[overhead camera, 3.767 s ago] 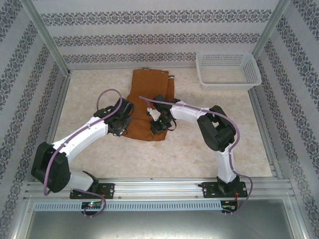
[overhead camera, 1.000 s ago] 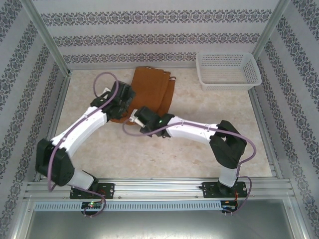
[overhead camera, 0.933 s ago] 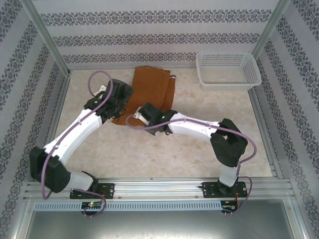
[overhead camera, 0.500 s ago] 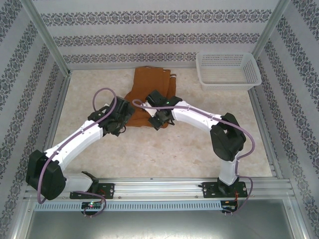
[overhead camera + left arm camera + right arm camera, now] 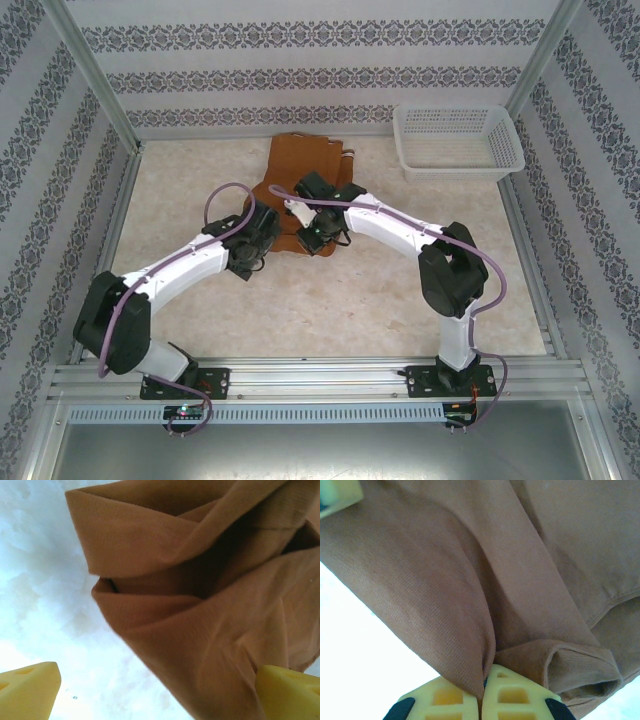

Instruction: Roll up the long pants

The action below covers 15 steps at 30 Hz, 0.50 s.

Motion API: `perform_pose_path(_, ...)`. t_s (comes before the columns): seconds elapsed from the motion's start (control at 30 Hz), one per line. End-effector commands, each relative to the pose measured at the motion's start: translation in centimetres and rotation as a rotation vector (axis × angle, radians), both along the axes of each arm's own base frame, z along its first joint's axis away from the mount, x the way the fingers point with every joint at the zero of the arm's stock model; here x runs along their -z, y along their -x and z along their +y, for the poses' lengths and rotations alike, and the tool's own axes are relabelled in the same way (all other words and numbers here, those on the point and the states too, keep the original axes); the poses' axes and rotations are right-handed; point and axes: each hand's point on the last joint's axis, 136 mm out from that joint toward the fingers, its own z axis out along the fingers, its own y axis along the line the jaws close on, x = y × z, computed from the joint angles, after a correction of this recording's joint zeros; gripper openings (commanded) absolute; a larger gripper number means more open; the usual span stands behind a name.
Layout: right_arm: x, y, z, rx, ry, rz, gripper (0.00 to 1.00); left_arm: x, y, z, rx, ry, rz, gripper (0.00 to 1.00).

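The long pants lie at the back middle of the table as rust-brown fabric, with their near end bunched into a loose fold. My right gripper is at that fold's near edge. In the right wrist view its yellow fingers are pressed together with a ridge of the pants pinched between them. My left gripper is at the fold's left end, open. Its yellow fingertips stand wide apart, with fabric lying over the space beside the right one. The waistband is hidden.
A white mesh basket stands at the back right corner. Patterned walls and metal posts close in the marble-look table. The two arms lean in over the table's middle toward each other.
The pants' near end has been drawn back from the front into a bunched fold. In the last half second my left gripper moved right, up to the fold, while the right stayed at it.
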Motion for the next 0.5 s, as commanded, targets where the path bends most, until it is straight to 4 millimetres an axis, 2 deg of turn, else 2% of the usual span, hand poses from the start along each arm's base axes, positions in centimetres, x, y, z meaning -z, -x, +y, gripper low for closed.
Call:
perform_pose_path(0.0,-2.9,0.5,-0.1,0.025,-0.063,0.01,0.0,-0.2,-1.4,0.7,-0.066,-0.046,-0.056,1.0)
perform_pose_path(0.13,-3.1,0.9,-0.6,0.029,-0.059,0.017,0.0,-1.3,-3.2,1.9,-0.1,-0.142,-0.079,1.0)
perform_pose_path(0.17,-3.1,1.0,-0.8,0.03,-0.057,0.018,0.0,-1.5,-3.7,2.0,-0.095,-0.149,-0.084,0.95)
perform_pose_path(0.2,-3.2,1.1,-0.9,0.031,-0.056,0.019,0.0,-1.5,-4.5,1.9,-0.083,-0.15,-0.094,0.78)
perform_pose_path(0.23,-3.2,1.1,-1.1,0.033,-0.055,0.021,0.0,-1.6,-5.0,2.1,-0.086,-0.156,-0.094,0.51)
perform_pose_path(0.3,-3.1,1.2,-1.4,0.037,-0.052,0.031,0.0,-1.4,-5.5,2.4,-0.085,-0.177,-0.075,0.05)
perform_pose_path(0.33,-3.0,1.3,-1.6,0.038,-0.049,0.036,0.0,-1.2,-5.8,2.4,-0.077,-0.183,-0.057,0.0)
perform_pose_path(0.47,-2.5,1.5,-1.9,0.038,-0.04,0.044,0.0,0.2,-5.9,2.5,-0.067,-0.19,0.002,0.0)
